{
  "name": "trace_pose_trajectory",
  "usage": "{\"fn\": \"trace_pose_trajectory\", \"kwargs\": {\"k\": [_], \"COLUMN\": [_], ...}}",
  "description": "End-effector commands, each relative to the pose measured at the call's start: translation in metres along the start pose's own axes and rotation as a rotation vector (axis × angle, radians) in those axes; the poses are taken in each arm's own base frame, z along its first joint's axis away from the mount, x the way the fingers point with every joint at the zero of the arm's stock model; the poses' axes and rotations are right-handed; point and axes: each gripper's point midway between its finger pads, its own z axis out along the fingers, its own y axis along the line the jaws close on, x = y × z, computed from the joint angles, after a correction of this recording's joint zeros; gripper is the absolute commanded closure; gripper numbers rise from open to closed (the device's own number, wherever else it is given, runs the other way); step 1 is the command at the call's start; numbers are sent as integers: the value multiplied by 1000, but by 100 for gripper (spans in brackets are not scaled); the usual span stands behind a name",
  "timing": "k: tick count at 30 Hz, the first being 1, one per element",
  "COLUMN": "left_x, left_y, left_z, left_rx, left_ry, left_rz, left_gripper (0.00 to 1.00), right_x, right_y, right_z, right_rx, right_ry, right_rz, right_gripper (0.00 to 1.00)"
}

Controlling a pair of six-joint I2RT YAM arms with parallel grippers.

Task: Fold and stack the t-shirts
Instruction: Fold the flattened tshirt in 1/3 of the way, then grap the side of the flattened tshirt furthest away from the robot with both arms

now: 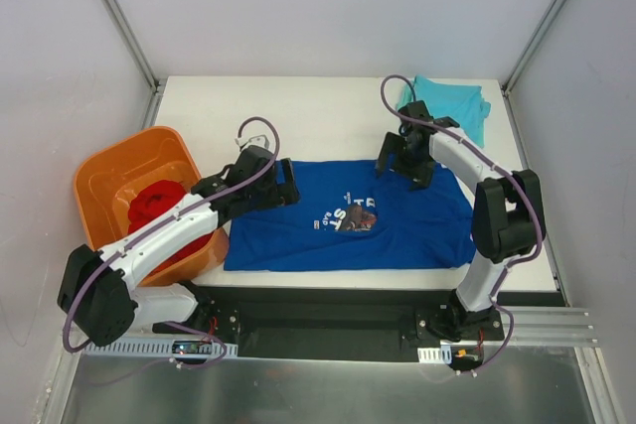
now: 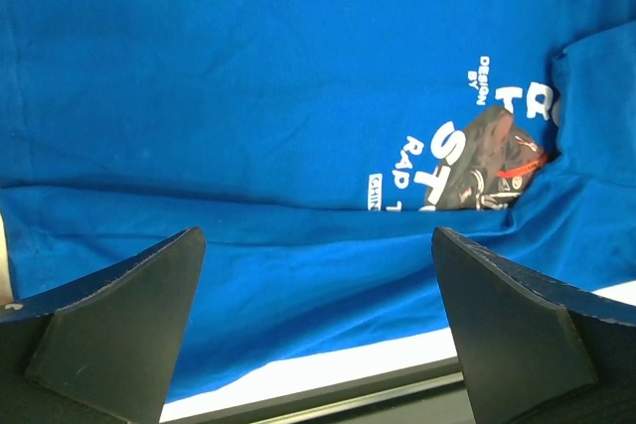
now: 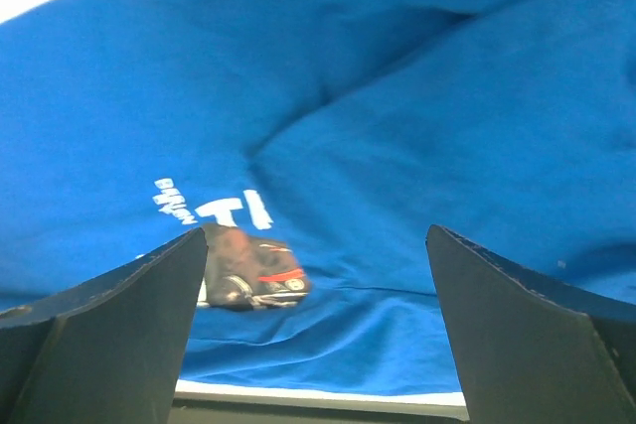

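The left arm (image 1: 164,235) stretches low from the near left corner of the bench (image 1: 318,116) toward its middle. The left gripper (image 1: 285,186) has its jaws spread wide and empty. The right arm (image 1: 497,211) rises at the near right, elbow bent. The right gripper (image 1: 402,159) points down, also wide apart and empty.

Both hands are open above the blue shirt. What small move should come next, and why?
Probably lower the left hand and right hand to the blue shirt and pinch its edges. Both hang open and hold nothing, and the shirt lies spread on the table, only partly folded.
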Motion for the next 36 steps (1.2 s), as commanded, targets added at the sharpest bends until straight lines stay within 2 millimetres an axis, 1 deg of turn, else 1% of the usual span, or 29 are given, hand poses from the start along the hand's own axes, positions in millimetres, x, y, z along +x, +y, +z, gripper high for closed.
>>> {"fn": "trace_pose_trajectory", "kwargs": {"k": [1,2,3,4,5,8,9,10,11,12,14,15,16,18,19,20,21,22,23,25,26,28,29,30,31,33,34,35,36], "left_x": [-21,-27,-27,-29,-32,-33,-34,-37,-36,-37,-39,-39,-42,-42,-46,-47,-49,-54,-56,-62,-65,-73,-74,-75,-84,-82,-93,-92,-92], "left_y": [-3,-4,-2,-2,-2,-2,-1,-4,-2,-3,-4,-2,-4,-3,-3,-2,-1,3,4,8,13,16,22,24,21,35,33,41,52], "left_z": [3,4,10,12,14,23,25,25,31,33,41,44,45,51,52,54,54,55,55,55,57,59,63,65,65,72,72,79,77], "left_rx": [-15,-11,-19,-16,-17,-37,-42,-41,-52,-55,-67,-75,-75,-87,-88,-94,-99,-109,-114,-121,-134,-143,-166,-180,-182,-262,-280,-330,-397], "left_ry": [-28,-30,-10,-4,-2,11,11,6,17,20,31,34,31,41,34,36,30,22,16,7,3,-2,3,7,-5,22,6,23,37], "left_rz": [27,12,0,-10,-22,-17,-16,-14,-9,-5,-6,-11,-14,-24,-29,-32,-35,-44,-53,-66,-76,-84,-77,-75,-70,-47,-38,-27,-12], "left_gripper": [1,1,1,1,1,1,1,1,1,1,1,1,1,1,1,1,1,1,1,1,1,1,1,1,1,1,1,1,1], "right_x": [4,11,12,14,29,42,51,57,58,72,76,85,87,89,94,94,97,107,109,115,123,121,120,117,112,93,85,80,62], "right_y": [-23,-28,-31,-34,-45,-67,-82,-90,-103,-107,-119,-124,-129,-148,-150,-162,-166,-173,-183,-192,-201,-204,-204,-199,-196,-187,-184,-180,-175], "right_z": [-16,-14,-14,-20,-16,-21,-20,-18,-16,-8,-4,4,7,16,18,19,21,22,21,18,18,14,12,10,9,-1,-7,-13,-29], "right_rx": [70,68,56,49,75,89,90,87,95,64,55,56,62,114,119,120,115,125,133,134,145,133,131,101,78,23,7,-1,-22], "right_ry": [-27,-12,-9,-21,6,-11,-7,-1,-7,28,38,70,81,103,126,139,154,178,177,168,173,149,144,138,126,69,41,22,-52], "right_rz": [-15,-9,1,-4,-4,23,59,83,124,143,172,182,191,228,231,287,319,344,391,441,488,510,512,503,493,468,453,431,403], "right_gripper": [3,3,3,3,3,3,3,3,3,3,3,3,3,3,3,3,3,3,3,3,3,3,3,3,3,3,3,3,3]}}
